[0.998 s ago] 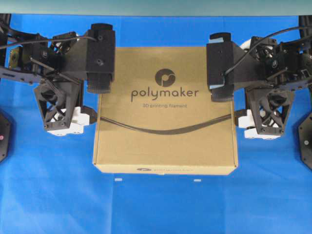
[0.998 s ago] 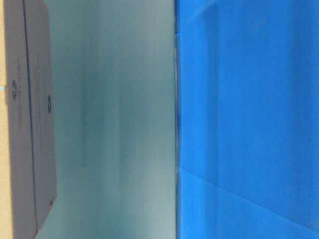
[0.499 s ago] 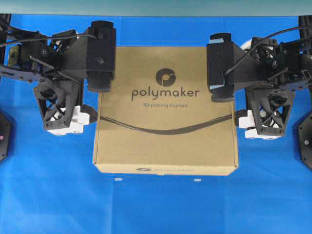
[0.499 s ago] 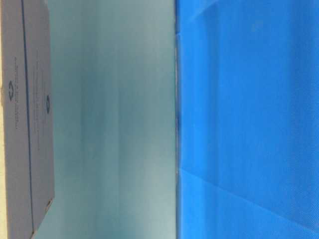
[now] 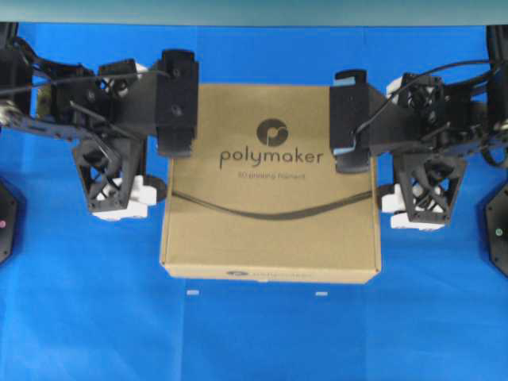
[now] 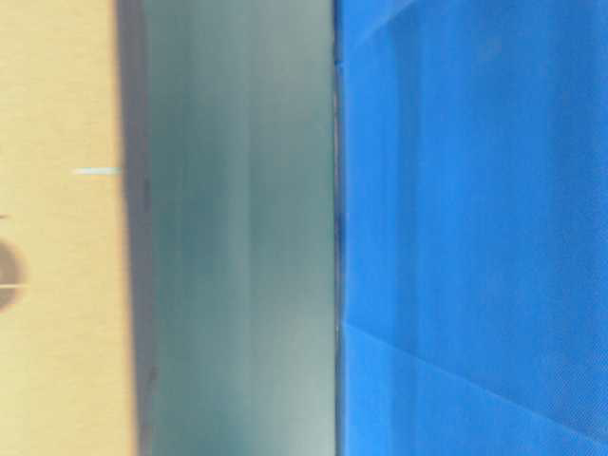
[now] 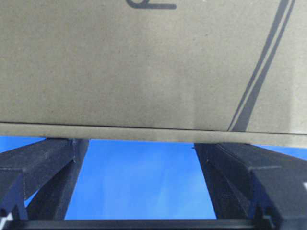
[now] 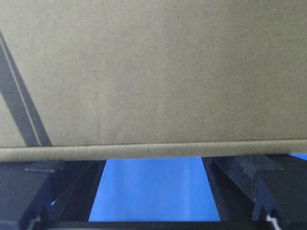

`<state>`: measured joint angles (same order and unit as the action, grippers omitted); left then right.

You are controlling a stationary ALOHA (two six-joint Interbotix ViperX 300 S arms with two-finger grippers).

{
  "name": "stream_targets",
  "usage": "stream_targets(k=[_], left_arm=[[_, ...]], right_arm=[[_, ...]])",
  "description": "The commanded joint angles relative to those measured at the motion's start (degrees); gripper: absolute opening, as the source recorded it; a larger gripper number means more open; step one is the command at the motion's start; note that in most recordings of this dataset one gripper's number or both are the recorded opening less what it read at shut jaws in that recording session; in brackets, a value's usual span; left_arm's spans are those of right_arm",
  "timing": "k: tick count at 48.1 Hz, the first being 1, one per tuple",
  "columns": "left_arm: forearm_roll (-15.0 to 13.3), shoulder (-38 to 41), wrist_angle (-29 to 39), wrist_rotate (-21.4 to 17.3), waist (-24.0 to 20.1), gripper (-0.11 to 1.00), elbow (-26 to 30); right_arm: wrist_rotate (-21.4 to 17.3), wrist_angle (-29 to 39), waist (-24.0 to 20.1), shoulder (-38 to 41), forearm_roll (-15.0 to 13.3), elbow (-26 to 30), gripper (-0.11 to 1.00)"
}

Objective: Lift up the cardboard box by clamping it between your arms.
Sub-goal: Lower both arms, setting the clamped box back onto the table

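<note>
The cardboard box (image 5: 270, 198), tan with the "polymaker" logo and a curved dark line, lies flat between my two arms in the overhead view. My left gripper (image 5: 152, 189) presses its left edge and my right gripper (image 5: 386, 195) its right edge. The table-level view is turned sideways. There the box (image 6: 57, 237) is blurred and hangs above the blue table (image 6: 456, 237). In the left wrist view the box (image 7: 144, 62) fills the top, and my left gripper (image 7: 141, 143) has its fingers apart, running under the box edge. The right wrist view shows the same box (image 8: 153, 72) and my right gripper (image 8: 153, 163).
A blue cloth (image 5: 254, 333) covers the table. Two small white marks (image 5: 192, 293) lie just in front of the box. Black round bases stand at the left edge (image 5: 4, 222) and the right edge (image 5: 496, 234). A teal wall (image 5: 254, 9) closes the back.
The box looks smaller from overhead, and both arms sit closer to the middle. In the table-level view the box has come nearer the table and is blurred.
</note>
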<state>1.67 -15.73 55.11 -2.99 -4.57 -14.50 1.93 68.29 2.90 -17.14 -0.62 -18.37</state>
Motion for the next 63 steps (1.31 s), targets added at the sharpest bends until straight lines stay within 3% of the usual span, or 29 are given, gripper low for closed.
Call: stream_targets(k=[1,17,47,63], left_arm=[[0.09,-0.09,-6.50,0.62,-0.70,0.84,-0.44],[0.09,2.02,-11.07,0.53,-0.70,0.84,-5.80],[0.09,9.93,-22.41,1.05,-0.97,0.84,-13.27],[0.00,11.87,-24.87,1.41,-1.49,0.84,-15.47]], right_arm=[[-0.62,-6.06,0.00,0.44,0.18,-0.62,1.00],[-0.62,-16.08,0.18,1.49,0.18,-8.17,1.00],[0.00,-30.67,0.97,7.21,0.09,-17.93,1.00],[0.09,-37.18,0.88,10.20,0.09,-21.09,1.00]])
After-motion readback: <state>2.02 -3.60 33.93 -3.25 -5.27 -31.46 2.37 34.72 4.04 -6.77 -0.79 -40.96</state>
